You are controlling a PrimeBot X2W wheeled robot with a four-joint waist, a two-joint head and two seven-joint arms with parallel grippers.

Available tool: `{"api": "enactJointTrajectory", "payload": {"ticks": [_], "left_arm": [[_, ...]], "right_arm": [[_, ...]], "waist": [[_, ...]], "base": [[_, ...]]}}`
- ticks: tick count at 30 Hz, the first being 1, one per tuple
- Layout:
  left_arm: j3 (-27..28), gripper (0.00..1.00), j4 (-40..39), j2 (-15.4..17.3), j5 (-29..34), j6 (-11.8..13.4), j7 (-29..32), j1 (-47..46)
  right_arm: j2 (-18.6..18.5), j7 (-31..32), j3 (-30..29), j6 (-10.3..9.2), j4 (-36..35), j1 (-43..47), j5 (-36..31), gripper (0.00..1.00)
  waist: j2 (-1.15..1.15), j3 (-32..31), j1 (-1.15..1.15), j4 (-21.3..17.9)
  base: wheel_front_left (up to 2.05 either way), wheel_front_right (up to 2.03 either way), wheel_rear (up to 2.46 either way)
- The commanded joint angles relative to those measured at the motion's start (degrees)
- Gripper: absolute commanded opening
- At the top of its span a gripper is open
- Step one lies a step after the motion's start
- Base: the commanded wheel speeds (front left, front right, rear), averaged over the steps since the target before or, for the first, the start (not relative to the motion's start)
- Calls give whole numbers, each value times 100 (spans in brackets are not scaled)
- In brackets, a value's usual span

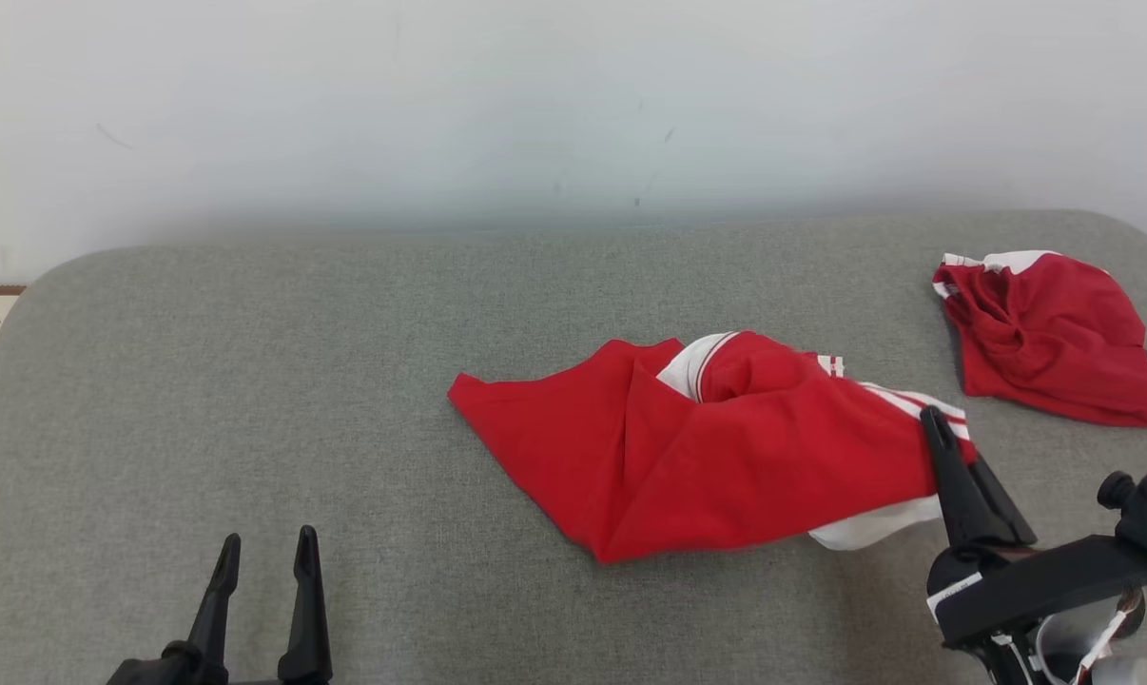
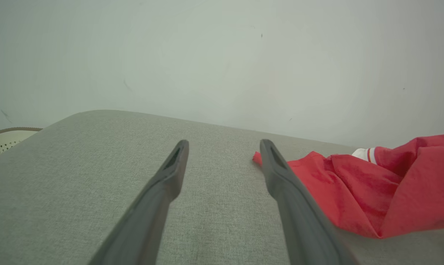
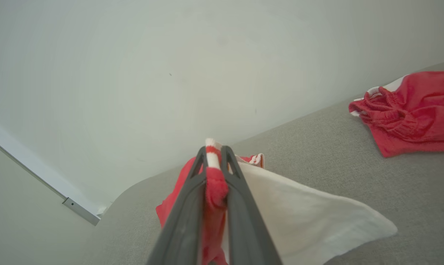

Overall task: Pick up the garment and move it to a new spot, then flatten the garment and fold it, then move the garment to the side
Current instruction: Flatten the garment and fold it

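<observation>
Two end effectors show in the head view. The right end effector (image 1: 952,436), at the lower right, is clenched on the garment (image 1: 726,447) at its right edge. In the right wrist view, the right end effector (image 3: 213,149) pinches a bunched red fold between its narrow-set fingers (image 3: 181,224), and a white band with a red stripe pokes out past the tips. A white part of the garment (image 3: 299,209) spreads to the right of the fingers, over the counter (image 3: 409,191).

The left end effector (image 1: 269,538), at the lower left, is released. Its fingers stand apart with nothing between them, well clear of the cloth. In the left wrist view, the left end effector (image 2: 225,143) points across bare grey fabric, with the garment (image 2: 373,191) at the right of the frame.

The garment is red with white trim. It lies crumpled at the centre right of the grey counter (image 1: 250,381), with a pointed corner reaching left. A second red cloth (image 1: 1049,333) sits bunched at the upper right, apart from it. A pale wall (image 1: 535,95) rises behind.
</observation>
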Motion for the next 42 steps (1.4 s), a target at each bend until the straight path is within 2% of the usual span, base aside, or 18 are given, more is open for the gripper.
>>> {"api": "enactJointTrajectory", "payload": {"ticks": [1,4,9,15,26,31,32,33,37,42], "left_arm": [[10,100,18,-12,46,-14,-17,54],[-8,100,36,-31,54,-49,-17,33],[-35,100,72,-54,63,-99,-17,-24],[-78,100,131,-78,89,-154,-17,-137],[-115,100,212,-96,123,-233,-17,-288],[-135,100,231,-99,139,-237,-17,-329],[-136,100,234,-100,144,-238,-17,-327],[-140,100,238,-101,146,-237,-17,-321],[-106,100,238,-102,141,-217,-17,-281],[-83,100,207,-105,133,-198,-17,-256]], "right_arm": [[72,84,-52,0,-51,115,-35,0],[225,268,-193,0,-55,204,-28,0],[203,279,-262,0,375,7,-300,0],[69,-134,-107,0,1505,-725,-476,0],[-155,-1008,88,0,3712,-2003,-357,0],[-245,-1443,355,0,4334,-2326,-401,0],[-269,-1561,415,0,4478,-2389,-429,45],[-263,-1657,473,0,4603,-2440,-423,100],[-342,-1946,658,0,4901,-2590,-386,100],[-475,-2111,766,0,4823,-2589,-244,100]], "waist": [[0,-14,0,2],[0,-23,0,31],[0,12,0,113],[0,126,0,285],[0,284,0,510],[0,314,0,587],[0,318,0,602],[0,317,0,611],[0,306,0,592],[0,293,0,479]], "base": [[0,0,0],[0,0,0],[0,0,0],[0,0,0],[0,0,0],[0,0,0],[0,0,0],[0,0,0],[0,0,0],[0,0,0]]}}
